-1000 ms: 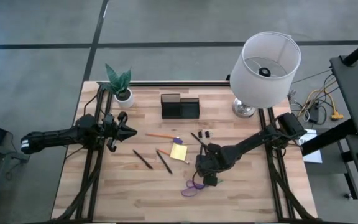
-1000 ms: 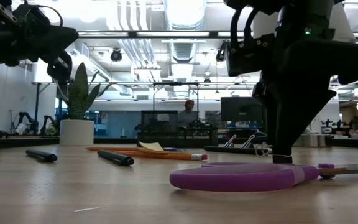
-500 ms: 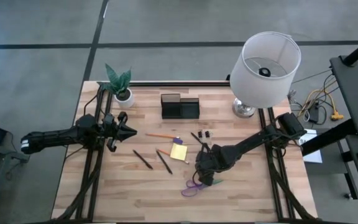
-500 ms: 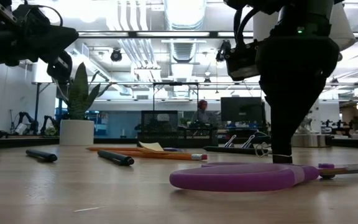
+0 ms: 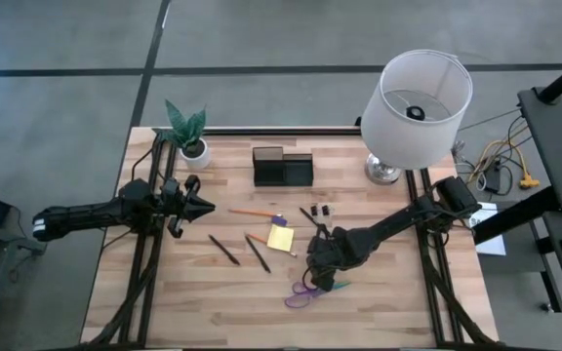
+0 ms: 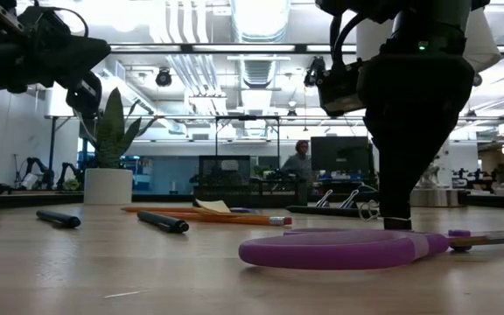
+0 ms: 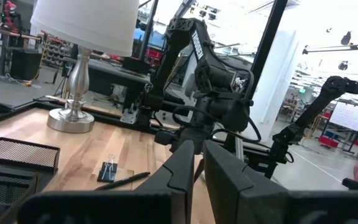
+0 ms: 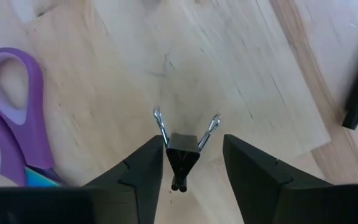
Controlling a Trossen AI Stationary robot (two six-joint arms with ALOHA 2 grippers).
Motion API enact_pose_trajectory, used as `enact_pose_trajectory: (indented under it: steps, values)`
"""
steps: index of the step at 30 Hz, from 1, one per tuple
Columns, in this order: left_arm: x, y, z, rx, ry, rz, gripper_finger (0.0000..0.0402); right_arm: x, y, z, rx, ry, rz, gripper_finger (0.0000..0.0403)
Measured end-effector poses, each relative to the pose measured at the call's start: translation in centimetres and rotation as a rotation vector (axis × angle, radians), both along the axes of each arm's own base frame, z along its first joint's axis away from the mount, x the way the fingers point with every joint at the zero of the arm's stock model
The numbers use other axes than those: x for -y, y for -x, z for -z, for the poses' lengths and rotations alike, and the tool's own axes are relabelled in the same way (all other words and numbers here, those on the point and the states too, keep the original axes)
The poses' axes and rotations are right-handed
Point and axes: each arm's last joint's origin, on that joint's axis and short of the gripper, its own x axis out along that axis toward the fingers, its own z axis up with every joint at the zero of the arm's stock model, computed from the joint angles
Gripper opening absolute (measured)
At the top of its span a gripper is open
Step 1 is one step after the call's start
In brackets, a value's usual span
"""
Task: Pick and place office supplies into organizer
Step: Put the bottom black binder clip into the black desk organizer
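Fingers [image 8: 135, 171] of the right gripper [image 8: 184, 168] stand apart, straddling a small binder clip [image 8: 182, 152] on the table [image 5: 388, 302] just beside the scissors [image 5: 303, 292], nothing yet pinched. The left gripper [image 7: 194, 171], shut and empty, waits well apart; the organizer [image 5: 283, 168] lies beyond.

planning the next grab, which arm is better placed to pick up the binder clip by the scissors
Right. Its fingers already straddle the binder clip beside the scissors; the left gripper hangs shut, far across the table.
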Motion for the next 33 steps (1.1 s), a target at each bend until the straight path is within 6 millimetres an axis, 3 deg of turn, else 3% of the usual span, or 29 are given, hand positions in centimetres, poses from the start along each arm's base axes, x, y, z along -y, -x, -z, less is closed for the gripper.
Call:
enact_pose_trajectory:
  steps: [24, 33]
  values:
    - [0.0, 0.0, 0.0, 0.0, 0.0, 0.0, 0.002, 0.8, -0.6, -0.2, 0.022, -0.011, 0.041, 0.0035]
    - [0.0, 0.0, 0.0, 0.0, 0.0, 0.0, 0.002, 1.4, -1.0, -0.3, 0.029, -0.03, 0.045, 0.0021]
